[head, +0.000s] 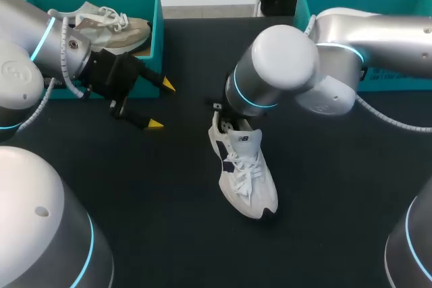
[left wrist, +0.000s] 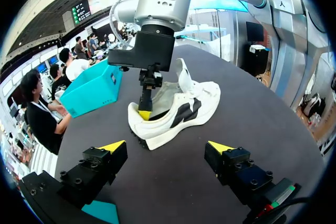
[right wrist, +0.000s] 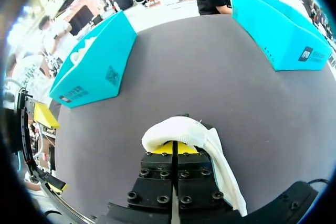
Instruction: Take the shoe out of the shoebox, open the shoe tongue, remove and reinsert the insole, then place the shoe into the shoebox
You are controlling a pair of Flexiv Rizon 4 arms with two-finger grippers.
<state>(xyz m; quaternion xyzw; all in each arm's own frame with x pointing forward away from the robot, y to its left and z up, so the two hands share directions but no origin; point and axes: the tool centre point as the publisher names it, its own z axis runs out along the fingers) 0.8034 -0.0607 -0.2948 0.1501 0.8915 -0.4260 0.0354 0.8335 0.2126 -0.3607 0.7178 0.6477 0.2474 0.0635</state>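
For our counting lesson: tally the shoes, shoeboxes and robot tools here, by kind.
Sneakers: 2 (white sneaker, beige sneaker)
Teal shoeboxes: 2 (left shoebox, right shoebox)
Tools: 2 (left tool, right tool)
Total: 6

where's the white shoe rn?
Head view, centre: shoe lies on the table, right gripper at its heel, left gripper to its left.

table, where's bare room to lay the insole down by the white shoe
Bare table lies on the left-arm side of the shoe, nearer than the open left gripper, and on its other side, before the right arm. Crowded: the shoe's heel end, where the right gripper reaches into it.
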